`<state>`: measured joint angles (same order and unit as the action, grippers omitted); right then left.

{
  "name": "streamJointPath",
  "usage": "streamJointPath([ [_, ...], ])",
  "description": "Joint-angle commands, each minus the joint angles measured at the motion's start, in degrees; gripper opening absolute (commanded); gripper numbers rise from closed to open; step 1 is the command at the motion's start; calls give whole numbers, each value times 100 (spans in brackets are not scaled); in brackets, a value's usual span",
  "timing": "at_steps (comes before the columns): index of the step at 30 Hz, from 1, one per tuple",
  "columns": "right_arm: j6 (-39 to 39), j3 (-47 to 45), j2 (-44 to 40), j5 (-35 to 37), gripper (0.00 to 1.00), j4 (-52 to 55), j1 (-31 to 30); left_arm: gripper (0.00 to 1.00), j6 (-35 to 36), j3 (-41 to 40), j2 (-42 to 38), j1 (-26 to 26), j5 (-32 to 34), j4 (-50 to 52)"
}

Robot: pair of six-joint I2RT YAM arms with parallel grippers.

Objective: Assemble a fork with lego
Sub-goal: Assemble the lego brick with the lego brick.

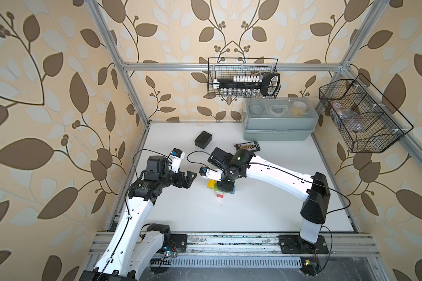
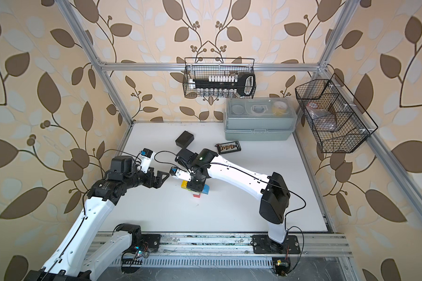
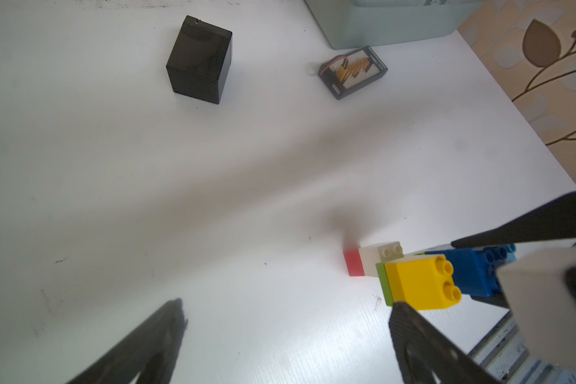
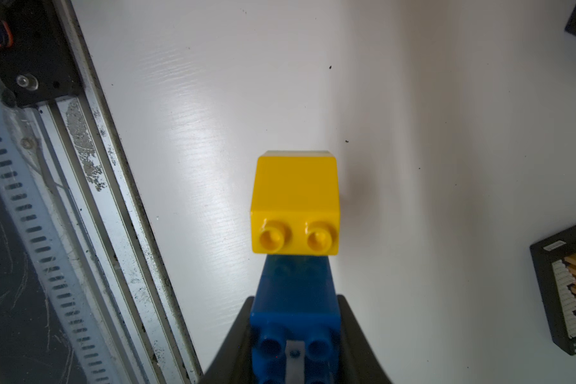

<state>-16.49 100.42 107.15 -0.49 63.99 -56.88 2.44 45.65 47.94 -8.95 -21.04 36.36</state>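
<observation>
- Blue brick [image 4: 295, 319] clamped in right gripper [image 4: 295, 299], sitting next to yellow prong [image 4: 295, 189].
- Fork [image 3: 384, 282] held up off table [image 3: 213, 199], looks like final seating.
- Left gripper [image 3: 288, 307] spread open, empty, close by.
- Next, probably: release gently, no dragging.

Left gripper [image 3: 286, 306]: is hovering, fingers standing wide apart.
Right gripper [image 4: 295, 309]: is pointing down, pinching blue brick [image 3: 469, 272] between fingers.
</observation>
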Motion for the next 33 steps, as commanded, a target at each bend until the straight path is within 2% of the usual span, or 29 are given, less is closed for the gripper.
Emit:
streamJointPath([
  [1, 23, 201, 125, 130, 0, 132, -41, 99, -50, -32, -140, 51, 73, 17],
  [33, -311, 109, 570, 206, 0, -201, -19, 99, 214, 151, -36, 104, 205, 73],
])
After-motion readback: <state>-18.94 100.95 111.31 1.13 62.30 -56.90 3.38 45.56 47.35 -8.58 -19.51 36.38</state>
